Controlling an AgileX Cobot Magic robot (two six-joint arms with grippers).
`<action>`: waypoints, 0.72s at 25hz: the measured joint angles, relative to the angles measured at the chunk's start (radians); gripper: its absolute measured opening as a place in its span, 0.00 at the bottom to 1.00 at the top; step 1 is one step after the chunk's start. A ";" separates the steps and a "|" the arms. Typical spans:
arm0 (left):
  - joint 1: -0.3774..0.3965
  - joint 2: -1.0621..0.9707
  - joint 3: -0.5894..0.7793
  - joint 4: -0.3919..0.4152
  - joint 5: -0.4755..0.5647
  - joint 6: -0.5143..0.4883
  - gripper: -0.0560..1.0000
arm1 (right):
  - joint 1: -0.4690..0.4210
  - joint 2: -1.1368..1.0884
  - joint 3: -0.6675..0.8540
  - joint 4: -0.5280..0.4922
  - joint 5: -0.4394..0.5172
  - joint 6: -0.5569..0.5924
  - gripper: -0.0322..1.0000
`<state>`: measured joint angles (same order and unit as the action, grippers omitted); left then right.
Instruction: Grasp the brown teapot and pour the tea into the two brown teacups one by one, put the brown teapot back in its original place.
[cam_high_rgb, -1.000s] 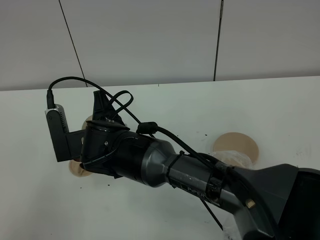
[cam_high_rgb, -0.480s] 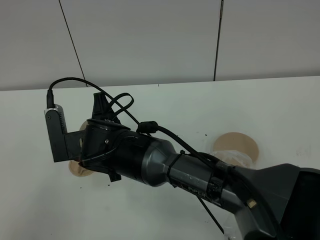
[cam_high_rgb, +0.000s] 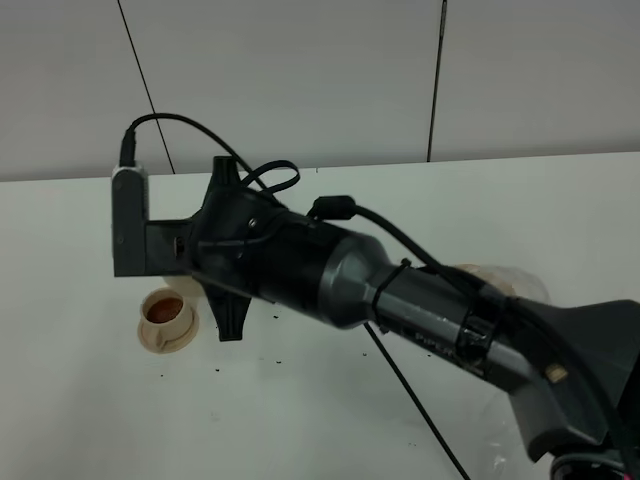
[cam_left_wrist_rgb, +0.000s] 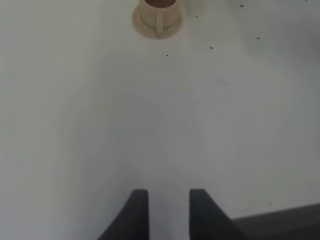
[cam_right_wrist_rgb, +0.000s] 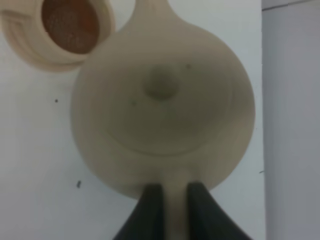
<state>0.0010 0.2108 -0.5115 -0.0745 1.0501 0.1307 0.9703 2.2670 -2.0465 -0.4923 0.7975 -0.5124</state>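
Observation:
In the right wrist view my right gripper (cam_right_wrist_rgb: 175, 200) is shut on the loop handle of the brown teapot (cam_right_wrist_rgb: 162, 105). The lid knob faces the camera and the spout points away, beside a teacup (cam_right_wrist_rgb: 70, 25) holding brown tea. In the exterior high view my right arm (cam_high_rgb: 330, 275) reaches across to the left and hides the teapot. One brown teacup (cam_high_rgb: 165, 312), with tea in it, stands on its saucer just below the wrist; it also shows in the left wrist view (cam_left_wrist_rgb: 159, 12). The second cup is hidden. The round plate (cam_high_rgb: 505, 280) lies at the right, partly behind the arm. My left gripper (cam_left_wrist_rgb: 169, 212) is empty, far from the cup.
The white table (cam_high_rgb: 90, 420) carries small dark specks around the cup. A grey panelled wall (cam_high_rgb: 300, 80) stands behind the table's far edge. A black cable (cam_high_rgb: 410, 395) hangs under the right arm.
My right wrist has risen and turned, its camera housing now higher. The teacup with tea, mostly covered before, now shows in full. The arm now covers more of the plate.

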 joint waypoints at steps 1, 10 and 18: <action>0.000 0.000 0.000 0.000 0.000 0.000 0.31 | -0.009 -0.008 0.000 0.029 0.007 -0.010 0.13; 0.000 0.000 0.000 0.000 0.000 0.000 0.31 | -0.118 -0.089 0.000 0.319 0.036 -0.146 0.13; 0.000 0.000 0.000 0.000 0.000 0.000 0.31 | -0.203 -0.094 -0.010 0.545 0.139 -0.282 0.13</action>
<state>0.0010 0.2108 -0.5115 -0.0745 1.0501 0.1307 0.7672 2.1727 -2.0568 0.0524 0.9361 -0.7942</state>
